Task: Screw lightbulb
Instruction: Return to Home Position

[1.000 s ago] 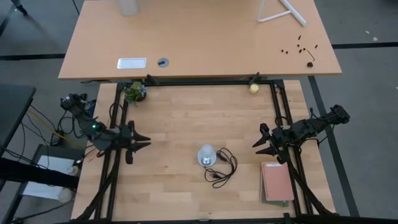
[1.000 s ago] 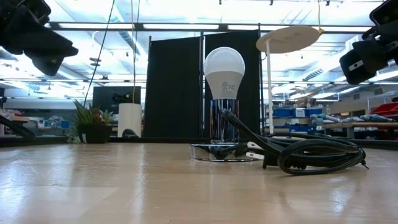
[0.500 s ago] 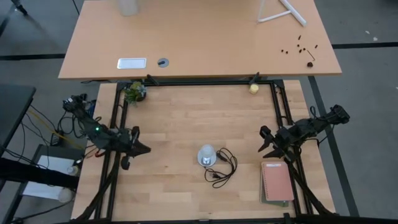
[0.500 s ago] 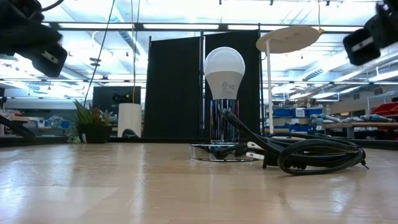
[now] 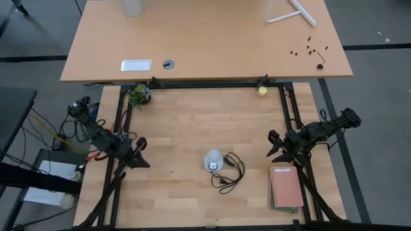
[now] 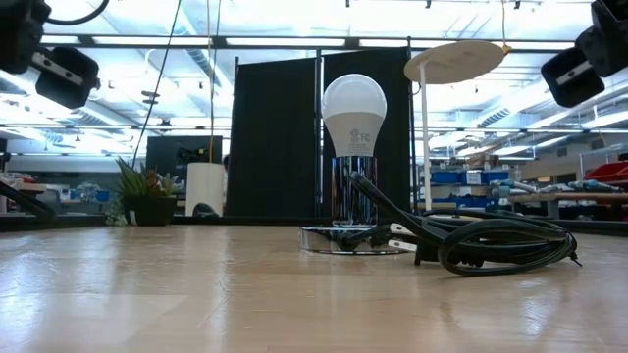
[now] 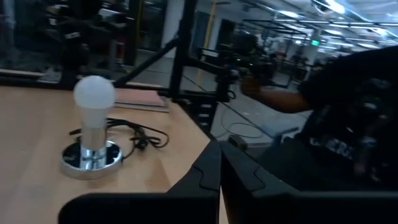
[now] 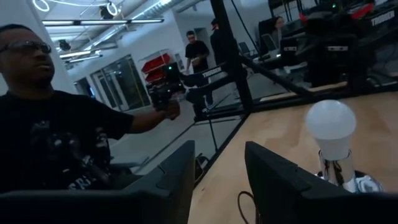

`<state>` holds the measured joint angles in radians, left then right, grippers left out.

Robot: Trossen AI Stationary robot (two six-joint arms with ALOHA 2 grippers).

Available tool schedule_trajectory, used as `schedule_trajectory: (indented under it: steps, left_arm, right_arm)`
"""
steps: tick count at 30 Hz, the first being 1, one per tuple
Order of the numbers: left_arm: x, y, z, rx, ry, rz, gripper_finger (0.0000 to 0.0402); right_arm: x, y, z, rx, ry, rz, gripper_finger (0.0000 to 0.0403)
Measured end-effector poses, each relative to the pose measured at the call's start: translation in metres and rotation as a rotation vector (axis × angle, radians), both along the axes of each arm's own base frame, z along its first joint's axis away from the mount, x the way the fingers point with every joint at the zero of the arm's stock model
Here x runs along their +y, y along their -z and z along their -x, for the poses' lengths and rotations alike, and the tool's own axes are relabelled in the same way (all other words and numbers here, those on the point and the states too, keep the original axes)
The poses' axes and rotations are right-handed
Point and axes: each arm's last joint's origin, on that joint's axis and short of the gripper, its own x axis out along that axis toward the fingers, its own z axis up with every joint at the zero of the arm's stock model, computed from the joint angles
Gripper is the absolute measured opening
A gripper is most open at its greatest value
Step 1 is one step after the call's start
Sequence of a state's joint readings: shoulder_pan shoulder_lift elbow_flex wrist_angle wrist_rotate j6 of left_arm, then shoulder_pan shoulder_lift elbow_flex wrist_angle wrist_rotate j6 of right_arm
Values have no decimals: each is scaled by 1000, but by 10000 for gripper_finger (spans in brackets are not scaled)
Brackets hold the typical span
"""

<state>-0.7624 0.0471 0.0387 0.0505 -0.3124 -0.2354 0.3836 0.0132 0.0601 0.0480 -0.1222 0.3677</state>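
Near the middle of the pale wooden table (image 5: 192, 128) stands the small white pear-shaped lightbulb (image 6: 354, 110), upright in a shiny chrome socket stem that rises from a round silvery base disc (image 6: 343, 238), and from the low view it looks seated straight, with no tilt to speak of. Just beside the disc, on the right arm's side, a black power cord (image 6: 491, 243) lies coiled in loose loops, touching the base. Neither arm has a hold on anything: the left gripper (image 5: 139, 156) sits out by the table's left edge, well apart from the bulb, its fingers (image 7: 208, 180) pressed together with nothing between them. Over on the opposite edge the right gripper (image 5: 274, 147) waits with its fingers (image 8: 273, 180) parted by a narrow gap, also empty, above a salmon-coloured notebook (image 5: 286, 187). My read is the bulb already looks home in the socket, so the job now is mostly to confirm it. If more turning is needed, the approach should come from above, pads on the widest part of the globe, light pressure, small twists, and the cord kept clear so the disc does not spin along. At the far rail sit a small green potted plant (image 5: 139, 95) and a little yellowish ball (image 5: 262, 91).
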Motion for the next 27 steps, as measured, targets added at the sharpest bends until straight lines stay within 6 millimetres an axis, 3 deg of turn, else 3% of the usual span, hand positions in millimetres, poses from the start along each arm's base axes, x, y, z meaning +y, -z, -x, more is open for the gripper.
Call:
schedule_trajectory:
  steps: [18, 23, 27]
  left_arm:
    - [-2, 4, 3, -1, 126, -70, 7]
    - [0, -3, 2, -45, 64, 0, 7]
    - [4, -2, -1, 23, -104, 97, 7]
  right_arm:
    - [0, 0, 0, 12, 4, -13, 85]
    - [-1, -2, 0, -19, 25, -1, 75]
    - [-5, -11, 0, -107, 170, -47, 73]
